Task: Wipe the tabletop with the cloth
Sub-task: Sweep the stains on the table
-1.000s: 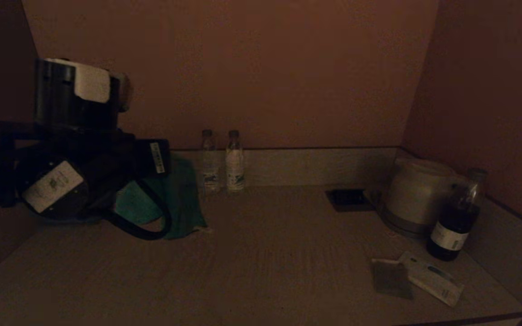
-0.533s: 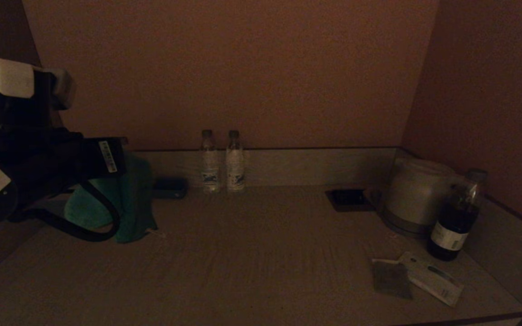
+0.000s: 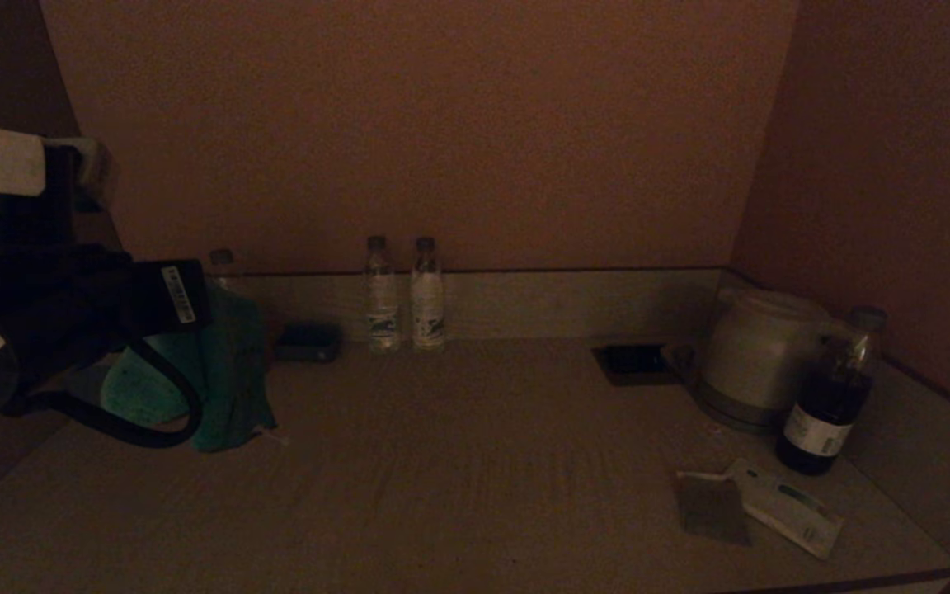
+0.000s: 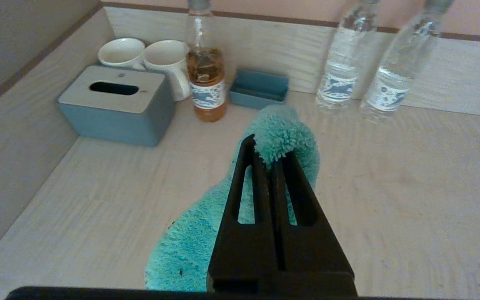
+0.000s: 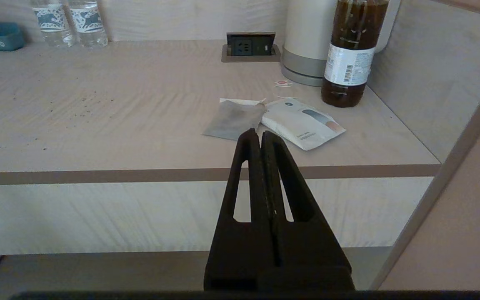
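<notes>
My left gripper (image 4: 270, 150) is shut on a fluffy teal cloth (image 4: 194, 241), a tuft of which bulges out at the fingertips. The cloth hangs down and drags on the light wood tabletop (image 4: 390, 208). In the head view the cloth (image 3: 219, 388) hangs below the left arm at the table's far left. My right gripper (image 5: 260, 137) is shut and empty, parked in front of the table's front edge, out of the head view. Dark specks lie on the tabletop (image 5: 77, 100) in the right wrist view.
Two water bottles (image 3: 405, 293) stand at the back wall. A tea bottle (image 4: 206, 79), two white cups (image 4: 140, 54), a tissue box (image 4: 117, 104) and a small blue tray (image 4: 258, 87) fill the back left corner. A kettle (image 3: 759, 351), dark bottle (image 3: 825, 396), socket (image 3: 636, 361) and packets (image 3: 759, 503) sit right.
My left arm has moved left and a little toward the near side, dragging the cloth across the tabletop. The small blue tray behind it has come into view.
</notes>
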Available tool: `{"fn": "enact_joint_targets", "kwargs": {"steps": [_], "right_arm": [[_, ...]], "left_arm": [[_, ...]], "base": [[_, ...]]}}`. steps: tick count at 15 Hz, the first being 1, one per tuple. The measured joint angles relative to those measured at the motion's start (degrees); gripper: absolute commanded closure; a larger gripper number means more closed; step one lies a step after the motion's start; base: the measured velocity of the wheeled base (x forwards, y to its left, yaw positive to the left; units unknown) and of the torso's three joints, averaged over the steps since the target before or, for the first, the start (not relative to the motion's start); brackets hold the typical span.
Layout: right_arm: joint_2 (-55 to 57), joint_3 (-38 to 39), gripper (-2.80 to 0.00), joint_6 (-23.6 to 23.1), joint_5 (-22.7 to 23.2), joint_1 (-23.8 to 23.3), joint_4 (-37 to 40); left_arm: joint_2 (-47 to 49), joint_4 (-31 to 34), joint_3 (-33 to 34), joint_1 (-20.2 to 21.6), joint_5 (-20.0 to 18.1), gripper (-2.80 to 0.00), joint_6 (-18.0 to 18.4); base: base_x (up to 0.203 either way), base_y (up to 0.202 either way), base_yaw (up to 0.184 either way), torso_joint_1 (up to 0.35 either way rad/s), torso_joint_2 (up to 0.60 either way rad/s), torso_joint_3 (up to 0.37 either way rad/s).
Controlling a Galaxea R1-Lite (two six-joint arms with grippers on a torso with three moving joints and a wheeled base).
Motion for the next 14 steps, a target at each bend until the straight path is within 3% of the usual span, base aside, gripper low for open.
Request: {"fn": "enact_joint_targets", "kwargs": {"steps": [5, 7, 14], "right_arm": [[0.0, 0.0, 0.0, 0.0, 0.0, 0.0, 0.02], [0.0, 0.0, 0.0, 0.0, 0.0, 0.0, 0.04], [0.0, 0.0, 0.0, 0.0, 0.0, 0.0, 0.02]], "left_arm": [[-0.28, -2.1, 1.55, 2.43, -1.05, 0.0, 0.43], [-0.67, -4.84, 2.27, 2.71, -1.12, 0.0, 2.43], [3.96, -7.94, 1.75, 4.51, -2.96, 0.0, 2.36]], "base": [[0.0, 0.0, 0.0, 0.0, 0.0, 0.0], [0.0, 0.0, 0.0, 0.0, 0.0, 0.0], [0.0, 0.0, 0.0, 0.0, 0.0, 0.0]]}}
